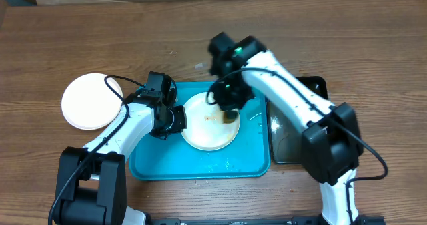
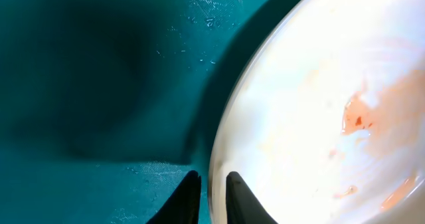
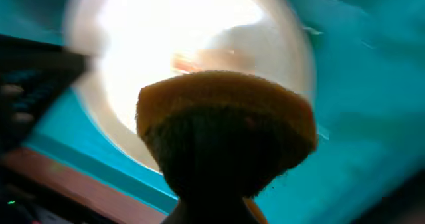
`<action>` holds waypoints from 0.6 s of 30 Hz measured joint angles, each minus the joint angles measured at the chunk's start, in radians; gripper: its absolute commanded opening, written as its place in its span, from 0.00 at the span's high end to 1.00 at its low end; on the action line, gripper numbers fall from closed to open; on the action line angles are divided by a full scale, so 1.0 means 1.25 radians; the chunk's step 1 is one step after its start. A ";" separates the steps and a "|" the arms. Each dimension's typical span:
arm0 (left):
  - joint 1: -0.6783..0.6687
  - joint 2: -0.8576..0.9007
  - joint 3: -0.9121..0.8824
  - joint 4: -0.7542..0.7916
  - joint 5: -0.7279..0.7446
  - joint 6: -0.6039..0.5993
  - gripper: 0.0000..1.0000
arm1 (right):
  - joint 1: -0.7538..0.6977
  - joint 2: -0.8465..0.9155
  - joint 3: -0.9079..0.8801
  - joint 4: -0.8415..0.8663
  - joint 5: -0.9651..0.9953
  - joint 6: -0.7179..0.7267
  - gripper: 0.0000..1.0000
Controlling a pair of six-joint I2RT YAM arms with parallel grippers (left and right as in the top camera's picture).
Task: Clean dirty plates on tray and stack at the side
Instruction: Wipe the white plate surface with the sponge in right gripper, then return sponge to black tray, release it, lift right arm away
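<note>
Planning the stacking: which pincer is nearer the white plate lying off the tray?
Left. The left pincer sits at the dirty plate's left rim, toward the off-tray plate; the right pincer, holding a sponge, is over the dirty plate, farther off.

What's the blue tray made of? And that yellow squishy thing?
The tray looks like smooth, slightly glossy plastic, going by its even turquoise colour and rounded raised rim. The sponge is probably soft foam. Its surface looks matte and rough, with fuzzy edges.
</note>
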 measured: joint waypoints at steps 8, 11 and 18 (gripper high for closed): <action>0.000 0.000 0.000 0.000 0.000 0.000 0.78 | -0.190 0.000 -0.019 -0.065 0.092 0.025 0.96; 0.000 0.000 0.000 0.000 0.000 0.000 0.78 | -0.255 0.000 -0.053 -0.061 0.105 0.034 0.96; -0.003 0.000 0.000 0.001 0.000 0.000 0.82 | -0.358 -0.001 -0.194 0.049 0.116 0.043 0.73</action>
